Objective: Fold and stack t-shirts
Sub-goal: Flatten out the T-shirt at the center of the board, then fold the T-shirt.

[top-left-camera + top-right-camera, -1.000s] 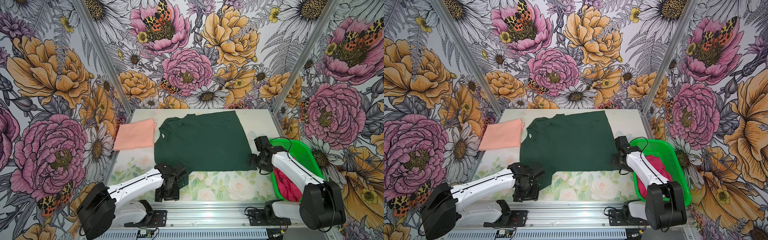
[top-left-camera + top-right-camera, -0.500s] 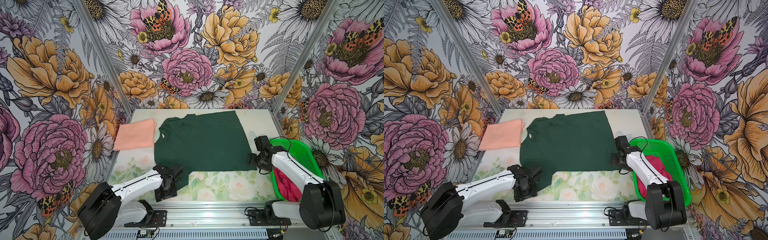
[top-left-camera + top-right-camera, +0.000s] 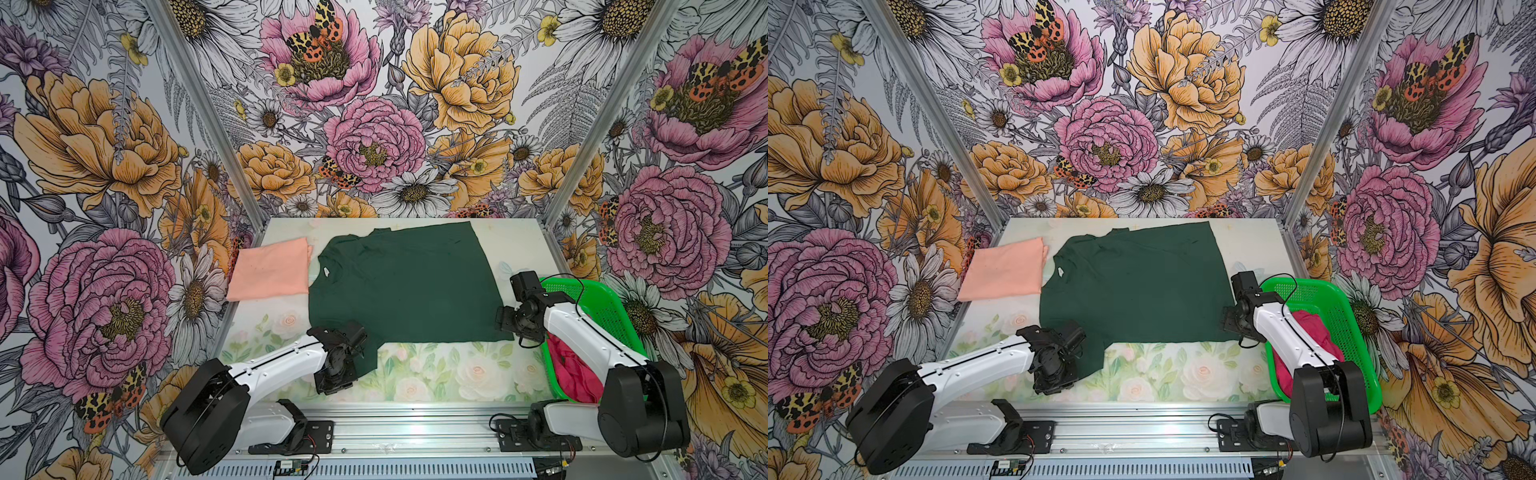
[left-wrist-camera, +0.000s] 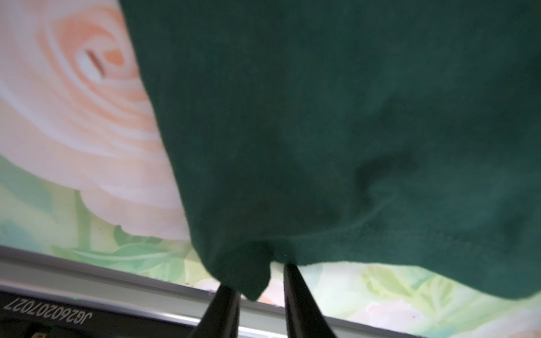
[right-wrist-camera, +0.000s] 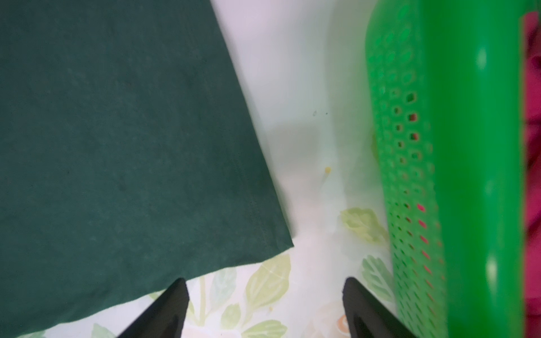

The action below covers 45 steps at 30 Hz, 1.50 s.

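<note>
Top views: green shirt (image 3: 407, 286) lies flat mid-table. Left wrist: left gripper (image 4: 257, 282) pinches its sleeve corner. Right wrist: right gripper (image 5: 265, 288), fingers apart, sits just short of the hem corner; I should clamp that before lifting both together.

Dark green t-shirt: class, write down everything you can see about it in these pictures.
The dark green t-shirt is plain soft cloth, spread flat and unfolded on the flowered table. Its collar, with a small white label, faces the folded peach shirt; its hem faces the basket. The left claw pinches its near sleeve edge; the open right claw sits by its near hem corner.
</note>
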Motion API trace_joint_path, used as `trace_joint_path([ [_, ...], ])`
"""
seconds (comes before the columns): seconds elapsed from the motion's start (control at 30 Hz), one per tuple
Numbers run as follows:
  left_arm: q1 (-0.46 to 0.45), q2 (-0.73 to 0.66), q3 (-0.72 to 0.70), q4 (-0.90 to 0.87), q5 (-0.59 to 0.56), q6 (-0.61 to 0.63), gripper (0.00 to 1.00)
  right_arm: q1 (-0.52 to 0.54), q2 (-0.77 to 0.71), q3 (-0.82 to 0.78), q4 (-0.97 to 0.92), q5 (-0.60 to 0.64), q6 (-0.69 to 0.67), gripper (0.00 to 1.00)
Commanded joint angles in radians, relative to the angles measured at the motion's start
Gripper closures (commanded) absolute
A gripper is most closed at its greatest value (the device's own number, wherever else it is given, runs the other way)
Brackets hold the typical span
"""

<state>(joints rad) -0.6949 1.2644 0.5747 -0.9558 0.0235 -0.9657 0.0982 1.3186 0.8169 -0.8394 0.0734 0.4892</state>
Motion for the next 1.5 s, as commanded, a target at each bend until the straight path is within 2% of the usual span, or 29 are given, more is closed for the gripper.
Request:
trace_joint_path([
  [0.0, 0.032, 0.033, -0.079, 0.159, -0.143, 0.023, 0.85, -0.014, 0.027, -0.017, 0.026, -0.006, 0.023, 0.17],
  [0.1, 0.046, 0.000, -0.082, 0.163, -0.140, 0.041, 0.94, -0.023, 0.056, -0.022, 0.046, -0.023, 0.032, 0.23],
  [0.3, 0.062, -0.020, -0.085, 0.166, -0.138, 0.058, 0.95, -0.032, 0.110, -0.022, 0.070, -0.026, 0.031, 0.32],
  [0.37, 0.061, -0.019, -0.084, 0.166, -0.144, 0.055, 0.99, -0.036, 0.132, -0.022, 0.078, -0.039, 0.026, 0.35],
  [0.67, 0.063, 0.012, -0.068, 0.164, -0.163, 0.042, 1.00, -0.061, 0.249, -0.038, 0.124, -0.032, 0.027, 0.32],
  [0.73, 0.064, 0.026, -0.063, 0.165, -0.159, 0.051, 0.93, -0.063, 0.272, -0.039, 0.135, -0.047, 0.021, 0.34],
  [0.8, 0.063, 0.040, -0.059, 0.164, -0.155, 0.054, 0.81, -0.064, 0.282, -0.034, 0.138, -0.050, 0.017, 0.37],
  [0.9, 0.062, 0.052, -0.055, 0.163, -0.151, 0.066, 0.75, -0.064, 0.282, -0.031, 0.140, -0.065, 0.010, 0.45],
  [0.93, 0.059, 0.051, -0.054, 0.161, -0.149, 0.070, 0.77, -0.064, 0.282, -0.031, 0.141, -0.072, 0.004, 0.51],
  [0.97, 0.055, 0.042, -0.056, 0.161, -0.153, 0.073, 0.93, -0.064, 0.281, -0.033, 0.143, -0.084, -0.003, 0.58],
  [1.0, 0.050, 0.031, -0.058, 0.159, -0.160, 0.069, 1.00, -0.065, 0.281, -0.035, 0.144, -0.093, -0.008, 0.63],
  [1.07, 0.046, -0.016, -0.066, 0.155, -0.166, 0.065, 1.00, -0.064, 0.272, -0.040, 0.146, -0.111, -0.015, 0.73],
  [1.1, 0.045, -0.039, -0.068, 0.153, -0.166, 0.064, 1.00, -0.064, 0.266, -0.043, 0.147, -0.117, -0.017, 0.74],
  [1.3, 0.049, -0.178, -0.058, 0.090, -0.165, 0.047, 1.00, -0.065, 0.211, -0.051, 0.145, -0.145, -0.026, 0.82],
  [1.47, 0.011, -0.260, 0.025, 0.007, -0.210, 0.005, 1.00, -0.065, 0.155, -0.061, 0.144, -0.163, -0.025, 0.85],
])
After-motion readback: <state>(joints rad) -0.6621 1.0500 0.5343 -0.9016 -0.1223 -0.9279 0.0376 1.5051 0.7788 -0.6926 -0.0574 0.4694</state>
